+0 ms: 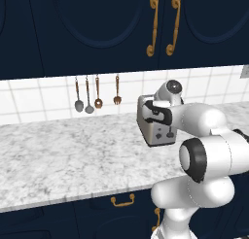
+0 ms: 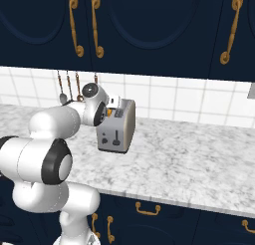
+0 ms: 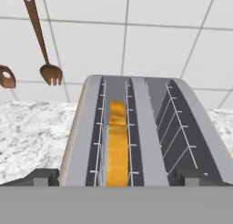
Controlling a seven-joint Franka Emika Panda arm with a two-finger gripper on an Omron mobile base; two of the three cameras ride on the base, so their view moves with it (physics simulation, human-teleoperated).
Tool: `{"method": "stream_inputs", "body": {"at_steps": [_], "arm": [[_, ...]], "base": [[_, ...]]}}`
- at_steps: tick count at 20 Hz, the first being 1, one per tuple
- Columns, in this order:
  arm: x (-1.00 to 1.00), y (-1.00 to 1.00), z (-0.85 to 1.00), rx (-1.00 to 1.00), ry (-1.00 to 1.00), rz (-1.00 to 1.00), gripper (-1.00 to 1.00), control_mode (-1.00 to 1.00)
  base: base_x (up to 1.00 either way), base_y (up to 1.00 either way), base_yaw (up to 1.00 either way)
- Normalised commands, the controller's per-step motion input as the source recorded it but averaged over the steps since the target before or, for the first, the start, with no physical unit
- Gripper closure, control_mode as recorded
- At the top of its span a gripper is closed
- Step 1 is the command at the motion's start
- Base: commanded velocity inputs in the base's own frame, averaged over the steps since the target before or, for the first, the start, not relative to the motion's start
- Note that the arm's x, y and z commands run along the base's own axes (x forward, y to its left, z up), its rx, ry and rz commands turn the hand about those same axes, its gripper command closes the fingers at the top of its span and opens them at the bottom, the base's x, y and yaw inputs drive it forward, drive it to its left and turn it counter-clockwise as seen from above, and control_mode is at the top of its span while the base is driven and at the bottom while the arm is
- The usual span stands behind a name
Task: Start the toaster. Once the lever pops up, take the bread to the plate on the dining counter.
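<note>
Toaster [image 2: 117, 127] sits on the marble worktop [image 1: 58, 155] by the tiled wall, bread [image 3: 117, 145] down in its left slot as the hand camera sees it. Gripper [image 3: 117, 184] hangs above the slots, jaws fully apart, holding nothing. Risk: coming down off-centre, the fingers catch the slot's wire guides or crush the crust instead of straddling the slice.

Toaster [image 2: 118, 127] upright on marble worktop [image 2: 199, 159], control face fwd; arm's hand just above its left top edge.
</note>
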Motion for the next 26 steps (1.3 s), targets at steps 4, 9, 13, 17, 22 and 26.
{"method": "stream_inputs", "body": {"at_steps": [4, 9, 13, 17, 22, 26], "arm": [[-0.02, 0.00, -0.09, 0.00, 0.00, 0.00, -1.00, -1.00], [-0.05, 0.00, 0.00, 0.00, 0.00, 0.00, -1.00, -1.00], [-0.02, 0.00, 0.00, 0.00, 0.00, 0.00, -1.00, -1.00], [0.00, 0.00, 0.00, 0.00, 0.00, 0.00, -1.00, -1.00], [0.00, 0.00, 0.00, 0.00, 0.00, 0.00, -1.00, -1.00], [0.00, 0.00, 0.00, 0.00, 0.00, 0.00, -1.00, -1.00]], "base": [[0.00, 0.00, 0.00], [0.00, 0.00, 0.00], [0.00, 0.00, 0.00], [0.00, 0.00, 0.00], [0.00, 0.00, 0.00], [0.00, 0.00, 0.00]]}}
